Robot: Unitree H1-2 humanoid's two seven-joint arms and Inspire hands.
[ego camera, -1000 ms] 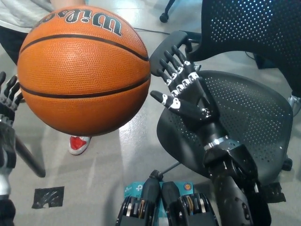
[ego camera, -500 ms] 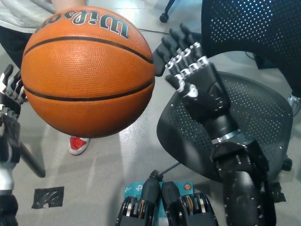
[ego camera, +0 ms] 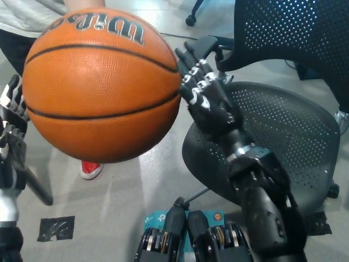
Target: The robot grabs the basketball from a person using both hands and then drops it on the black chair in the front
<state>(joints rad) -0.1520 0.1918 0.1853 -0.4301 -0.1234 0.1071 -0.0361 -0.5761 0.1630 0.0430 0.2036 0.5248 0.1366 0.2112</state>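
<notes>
Step in hand: the grab. Ball (ego camera: 101, 84) hangs high between my hands, person (ego camera: 27, 16) behind it at far left. Right hand (ego camera: 207, 98) spread, fingertips at the ball's right side; left hand (ego camera: 12, 123) spread just beside its left edge, contact unclear. Next: press both palms inward, then carry right over the chair (ego camera: 283, 142).

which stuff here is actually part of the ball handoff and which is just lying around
Part of the job:
basketball
black chair
right robot hand, fingers spread at the ball's side
left robot hand at the picture's left edge
person behind the ball

Just lying about:
black tape patch on the floor
red shoe
</notes>
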